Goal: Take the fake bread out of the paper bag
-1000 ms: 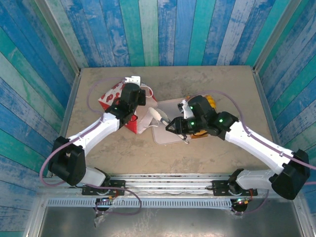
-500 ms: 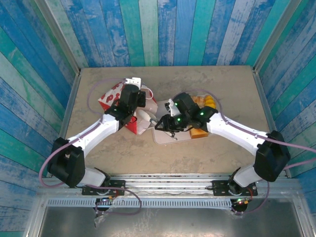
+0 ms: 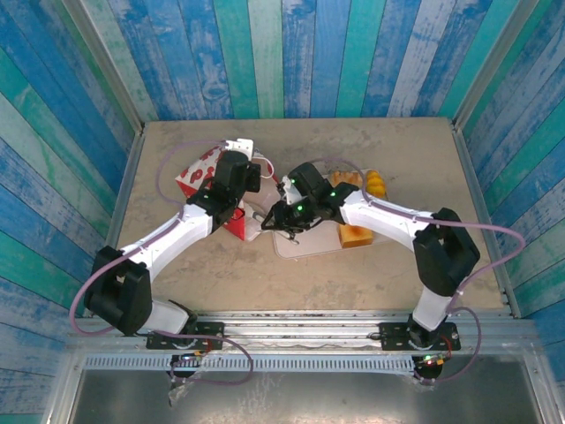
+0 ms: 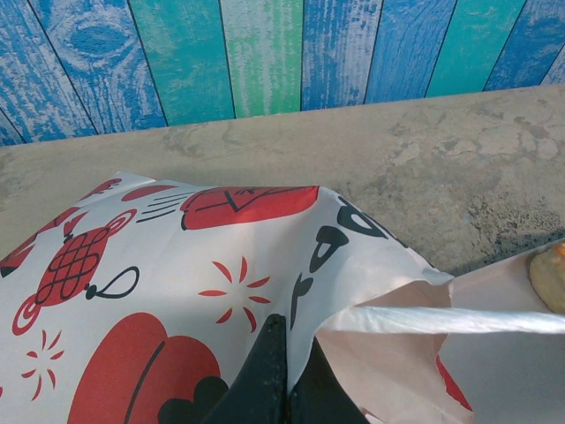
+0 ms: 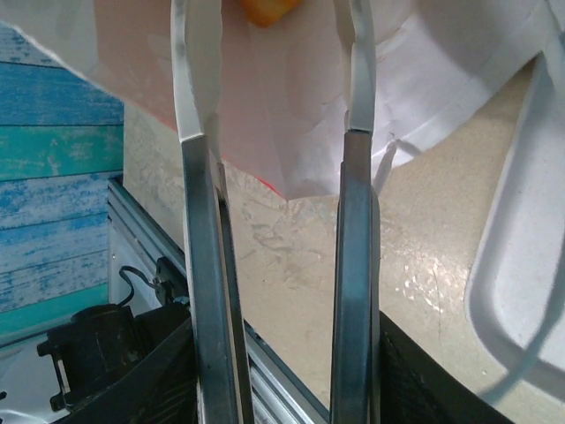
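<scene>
One paper bag, one tray, one toast, one bun.

YAM pair: white links, black joints.
left arm and right arm each trail a lilac cable; green LEDs on right wrist; right pincer holds long, grey metal tongs.

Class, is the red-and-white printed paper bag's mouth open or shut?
Open: left gripper pinches the paper bag rim; pale inside shows between right gripper's tongs' arms.
</scene>
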Available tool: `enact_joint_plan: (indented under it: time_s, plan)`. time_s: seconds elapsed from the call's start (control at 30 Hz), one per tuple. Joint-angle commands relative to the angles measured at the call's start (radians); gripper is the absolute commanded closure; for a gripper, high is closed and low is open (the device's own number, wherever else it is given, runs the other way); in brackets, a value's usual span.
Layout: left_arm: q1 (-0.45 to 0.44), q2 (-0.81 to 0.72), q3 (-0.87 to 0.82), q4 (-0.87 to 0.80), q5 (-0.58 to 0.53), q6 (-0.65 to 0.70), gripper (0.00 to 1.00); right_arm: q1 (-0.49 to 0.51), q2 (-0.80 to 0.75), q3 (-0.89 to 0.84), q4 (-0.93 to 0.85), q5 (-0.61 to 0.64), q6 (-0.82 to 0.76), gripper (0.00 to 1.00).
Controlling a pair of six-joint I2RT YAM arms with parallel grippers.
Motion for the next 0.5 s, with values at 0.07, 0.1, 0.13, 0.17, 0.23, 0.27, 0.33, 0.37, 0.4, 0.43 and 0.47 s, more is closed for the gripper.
enact_joint_plan:
  time_s: [0.07,0.1,0.13,0.17,0.23,0.27,0.33,0.37,0.4,0.43,0.47]
  plan:
    - [0.0,-0.073,-0.008,0.033,0.013,0.011,1.0,0.004,0.057,0.061,0.032,-0.03,0.003,0.53]
    - [-0.001,-0.075,-0.009,0.032,0.013,0.011,1.0,0.005,0.07,0.069,0.033,-0.031,0.004,0.53]
    - [-0.001,-0.075,-0.01,0.033,0.013,0.009,1.0,0.004,0.079,0.075,0.034,-0.031,0.005,0.52]
    - [-0.001,-0.075,-0.011,0.033,0.013,0.009,1.0,0.005,0.089,0.082,0.035,-0.031,0.005,0.52]
    - [0.0,-0.076,-0.011,0.032,0.014,0.009,1.0,0.004,0.105,0.097,0.034,-0.025,0.007,0.51]
    - [-0.001,-0.076,-0.012,0.031,0.014,0.009,1.0,0.005,0.112,0.103,0.034,-0.023,0.008,0.51]
    - [-0.001,-0.079,-0.014,0.032,0.013,0.007,0.99,0.004,0.124,0.112,0.035,-0.018,0.01,0.5]
    - [0.0,-0.079,-0.015,0.033,0.016,0.008,1.0,0.004,0.133,0.117,0.035,-0.015,0.012,0.5]
    - [0.0,-0.082,-0.015,0.034,0.015,0.007,1.0,0.003,0.14,0.124,0.036,-0.015,0.015,0.49]
    - [-0.001,-0.083,-0.017,0.036,0.017,0.007,0.99,0.004,0.146,0.128,0.037,-0.015,0.016,0.49]
    - [0.0,-0.083,-0.017,0.036,0.019,0.005,1.0,0.003,0.154,0.133,0.037,-0.013,0.018,0.48]
